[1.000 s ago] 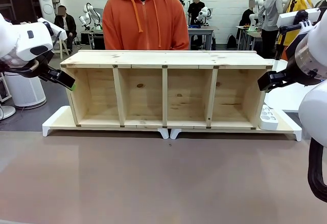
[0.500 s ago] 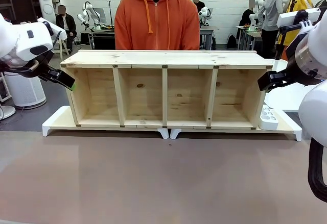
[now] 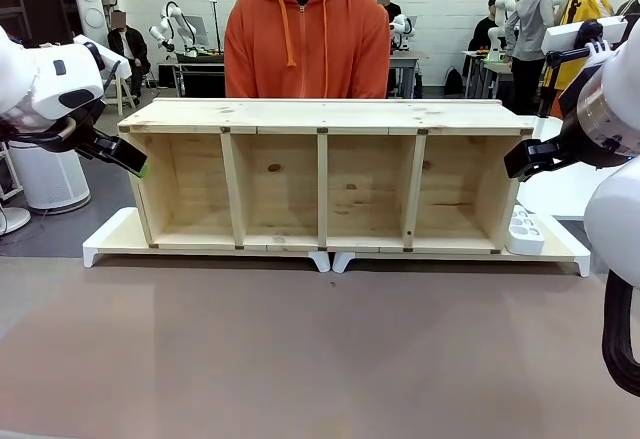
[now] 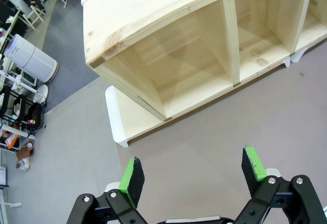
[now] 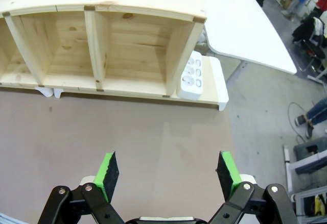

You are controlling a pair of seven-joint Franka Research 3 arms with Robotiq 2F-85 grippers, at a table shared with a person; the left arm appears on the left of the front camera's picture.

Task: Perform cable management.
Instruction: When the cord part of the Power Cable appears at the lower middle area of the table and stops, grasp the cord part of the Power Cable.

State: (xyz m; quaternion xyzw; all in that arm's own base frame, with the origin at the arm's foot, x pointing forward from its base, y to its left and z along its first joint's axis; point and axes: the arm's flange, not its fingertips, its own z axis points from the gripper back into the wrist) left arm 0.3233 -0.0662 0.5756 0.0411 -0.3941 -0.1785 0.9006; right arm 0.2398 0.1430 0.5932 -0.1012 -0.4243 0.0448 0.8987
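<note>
- Only the person (image 3: 307,39) in the orange hoodie has moved. Over the last second they have stepped to my right behind the shelf (image 3: 320,116) and now stand about centred on it. Both arms have held their stations, so I judge that no cable work has begun.
- Front view: the left gripper (image 3: 135,164) hangs off the shelf's left end and the right gripper (image 3: 515,164) off its right end. Both are above the table (image 3: 300,349) and touch nothing. From this side-on angle I cannot read either jaw gap. The power strip (image 3: 525,231) lies on the white base (image 3: 110,234), just beside the shelf's right wall.
- Left wrist view: this settles what the front view leaves open. The jaws stand wide, with nothing between the green pads (image 4: 132,180). Beyond them is the shelf's left end compartment.
- Right wrist view: the jaws here are equally wide and empty. This camera looks down onto the power strip's sockets, which the front view shows too. I cannot tell where the cable runs from the strip. I expect it lies behind the shelf, so my next move depends on finding it.
</note>
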